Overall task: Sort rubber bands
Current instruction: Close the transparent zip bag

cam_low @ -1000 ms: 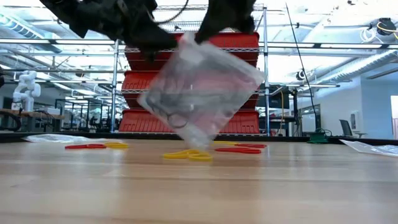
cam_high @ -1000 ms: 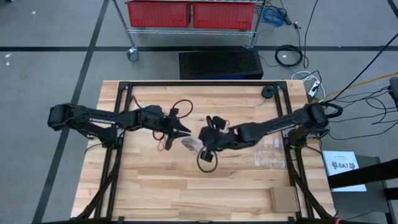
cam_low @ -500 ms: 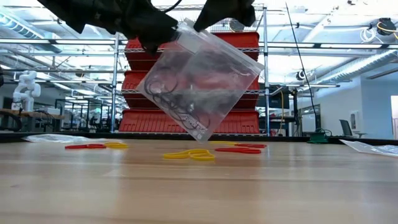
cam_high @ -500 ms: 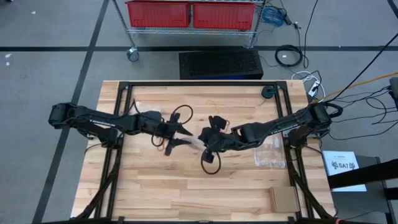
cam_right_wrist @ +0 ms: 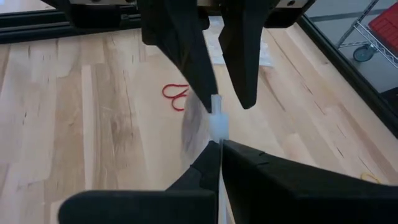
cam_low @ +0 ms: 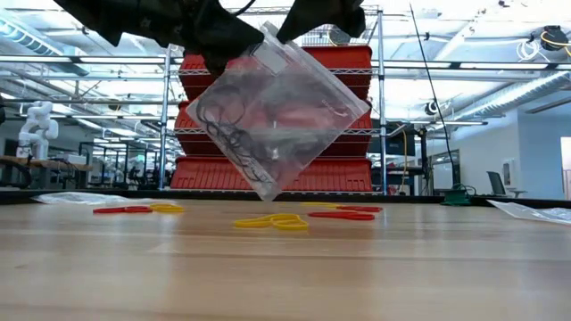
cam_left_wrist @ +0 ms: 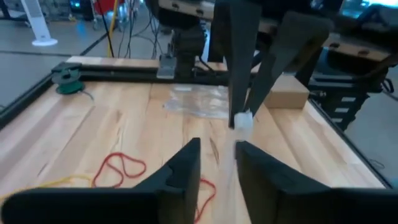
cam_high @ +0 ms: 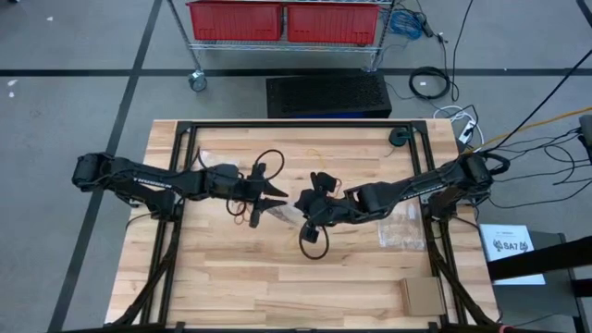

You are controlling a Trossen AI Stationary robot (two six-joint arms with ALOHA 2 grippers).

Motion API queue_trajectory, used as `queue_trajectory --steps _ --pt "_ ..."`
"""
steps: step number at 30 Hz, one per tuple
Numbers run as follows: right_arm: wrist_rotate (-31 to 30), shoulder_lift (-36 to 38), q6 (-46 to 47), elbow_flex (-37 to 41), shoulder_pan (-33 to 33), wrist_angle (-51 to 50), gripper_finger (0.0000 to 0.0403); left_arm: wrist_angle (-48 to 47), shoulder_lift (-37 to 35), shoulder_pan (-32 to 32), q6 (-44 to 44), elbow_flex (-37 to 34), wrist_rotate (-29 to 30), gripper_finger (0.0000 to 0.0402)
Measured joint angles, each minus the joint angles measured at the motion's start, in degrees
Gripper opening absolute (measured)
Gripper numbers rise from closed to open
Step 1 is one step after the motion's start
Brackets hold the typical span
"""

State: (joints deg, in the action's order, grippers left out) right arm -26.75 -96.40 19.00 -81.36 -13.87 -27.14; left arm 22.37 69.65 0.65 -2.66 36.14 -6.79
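A clear zip bag (cam_low: 277, 116) with black rubber bands (cam_low: 230, 134) inside hangs over the table's middle. My right gripper (cam_right_wrist: 219, 144) is shut on its top edge. My left gripper (cam_left_wrist: 217, 146) faces it from the table's left. It is open, with one finger on either side of the same top edge (cam_left_wrist: 242, 121). Loose red rubber bands (cam_low: 125, 209) and yellow rubber bands (cam_low: 272, 222) lie flat on the wood below and behind the bag. My right gripper pinches the bag's white zip strip (cam_right_wrist: 217, 127) between its two fingers, coming from the table's right and slanting down. The bag hangs below, tilted on one corner (cam_low: 268, 194), clear of the table. Whether my left gripper touches the strip I cannot tell.
More clear bags lie at the table's right (cam_high: 402, 227) and far left (cam_high: 208, 157). A cardboard box (cam_high: 421, 294) sits at the near right corner and a dark roll (cam_high: 400, 136) at the far right. The table's black frame (cam_high: 176, 185) runs along its edges.
The bag has risen a little and swung toward the table's left, its lowest corner now farther from the wood. My left gripper spread its fingers wide at the bag's top edge, then narrowed them again. My right gripper has stayed shut on the bag.
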Motion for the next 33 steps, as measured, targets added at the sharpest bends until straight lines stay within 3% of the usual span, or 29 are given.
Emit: queue_trajectory --steps 10,17,27,33 --pt "0.1 0.0 -0.2 0.0 0.0 -0.1 0.0 0.1 0.0 0.0 0.5 0.3 -1.2 0.0008" --pt "1.2 0.0 -0.2 0.0 0.0 -0.1 0.0 0.1 0.0 -0.1 1.6 0.3 -2.1 0.0003" --pt "1.4 0.0 -0.7 0.0 0.0 -0.1 0.0 0.2 0.0 -0.6 1.4 0.3 -7.3 0.0055" --pt "1.4 0.0 -0.7 0.0 0.0 -0.1 0.0 0.3 0.0 -1.5 1.4 0.3 -6.7 0.0094"
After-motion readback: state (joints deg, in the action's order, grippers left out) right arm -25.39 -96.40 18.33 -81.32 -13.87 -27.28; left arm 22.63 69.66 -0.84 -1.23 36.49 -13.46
